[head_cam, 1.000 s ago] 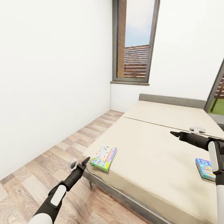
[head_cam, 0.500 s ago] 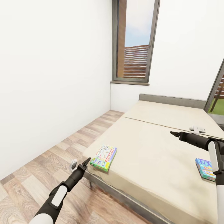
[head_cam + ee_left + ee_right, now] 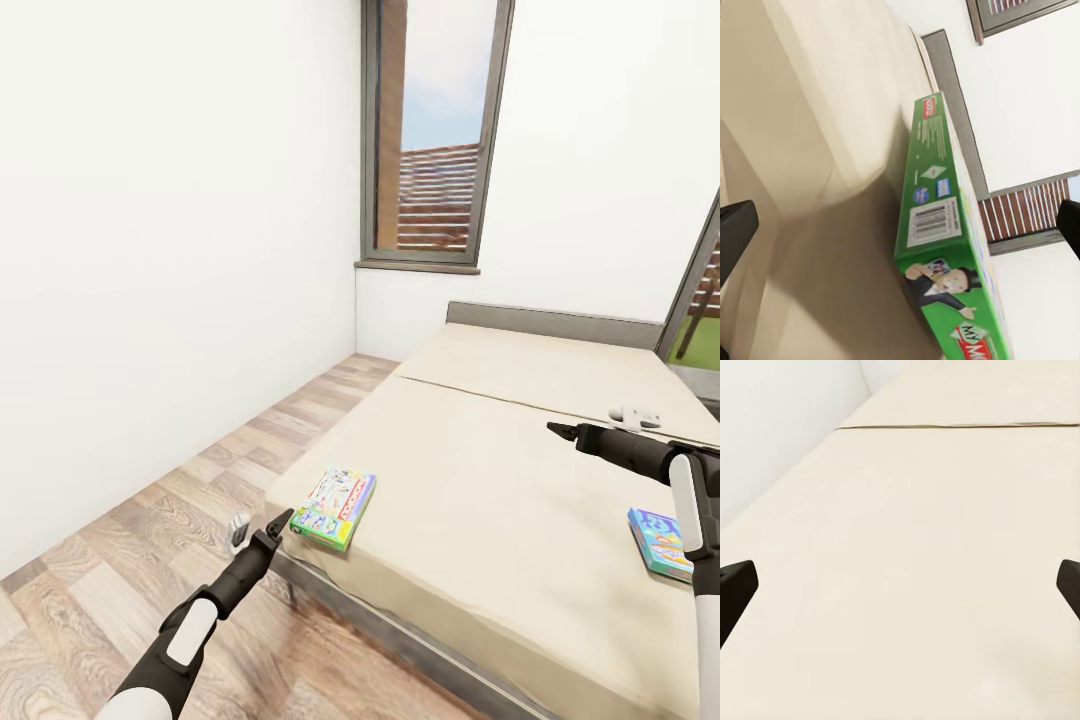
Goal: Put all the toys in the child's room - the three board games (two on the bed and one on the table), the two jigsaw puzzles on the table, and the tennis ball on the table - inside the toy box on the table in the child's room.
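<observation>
Two board games lie on the beige bed (image 3: 500, 500). One, a flat box with green sides (image 3: 335, 507), sits at the bed's near left corner. The other, a blue box (image 3: 658, 541), lies at the right. My left gripper (image 3: 281, 520) is open and hovers just off that corner, a little short of the green box. In the left wrist view the box's green edge (image 3: 945, 247) stands close ahead between the spread fingers (image 3: 735, 232). My right gripper (image 3: 558, 430) hangs open over the mattress (image 3: 900, 547), holding nothing. The table, toy box, jigsaw puzzles and tennis ball are out of view.
A wood-plank floor strip (image 3: 150, 540) runs between the bed and the white left wall. A small white-grey object (image 3: 237, 526) by the bed corner is part of my left arm. Another white object (image 3: 633, 413) at the right is part of my right arm. A tall window (image 3: 435, 140) is behind.
My left gripper has crept slightly down and towards the green box's corner. The right arm and both boxes have not moved.
</observation>
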### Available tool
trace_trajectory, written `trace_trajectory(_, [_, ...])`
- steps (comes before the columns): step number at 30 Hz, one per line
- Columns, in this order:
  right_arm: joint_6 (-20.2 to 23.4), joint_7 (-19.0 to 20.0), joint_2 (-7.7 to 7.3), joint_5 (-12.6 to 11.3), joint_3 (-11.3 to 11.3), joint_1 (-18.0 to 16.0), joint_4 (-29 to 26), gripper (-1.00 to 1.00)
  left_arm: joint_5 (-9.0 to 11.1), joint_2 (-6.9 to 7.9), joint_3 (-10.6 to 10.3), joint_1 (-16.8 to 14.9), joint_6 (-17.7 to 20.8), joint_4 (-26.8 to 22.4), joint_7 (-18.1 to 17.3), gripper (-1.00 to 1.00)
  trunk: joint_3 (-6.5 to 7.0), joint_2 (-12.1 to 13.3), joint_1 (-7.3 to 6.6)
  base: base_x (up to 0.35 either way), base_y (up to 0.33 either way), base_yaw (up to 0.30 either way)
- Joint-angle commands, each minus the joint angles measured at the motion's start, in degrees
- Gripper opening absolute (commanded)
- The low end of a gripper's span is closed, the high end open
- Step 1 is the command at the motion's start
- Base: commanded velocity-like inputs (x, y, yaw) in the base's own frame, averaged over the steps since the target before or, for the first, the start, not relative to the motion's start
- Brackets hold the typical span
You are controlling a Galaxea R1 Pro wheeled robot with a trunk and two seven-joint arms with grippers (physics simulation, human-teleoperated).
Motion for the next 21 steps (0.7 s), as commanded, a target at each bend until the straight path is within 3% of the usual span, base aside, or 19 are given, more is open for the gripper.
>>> trace_trajectory(1, [0.4,-0.1,0.00,-0.5,-0.1,0.0,0.0,1.00,0.2,-0.06,0.3,0.0,0.6,0.1,-0.2,1.00,-0.06,0.0,-0.01,0.000,0.000,0.000])
trace_trajectory(16, [0.4,-0.1,-0.01,-0.5,-0.1,0.0,0.0,1.00,0.2,-0.09,0.3,0.0,0.6,1.0,-0.1,1.00,-0.06,0.0,-0.01,0.000,0.000,-0.003])
trace_trajectory(21, [0.4,-0.1,-0.01,-0.5,-0.1,0.0,0.0,1.00,0.3,-0.08,0.3,0.0,0.5,1.1,-0.1,1.00,-0.06,0.0,-0.01,0.000,0.000,-0.107])
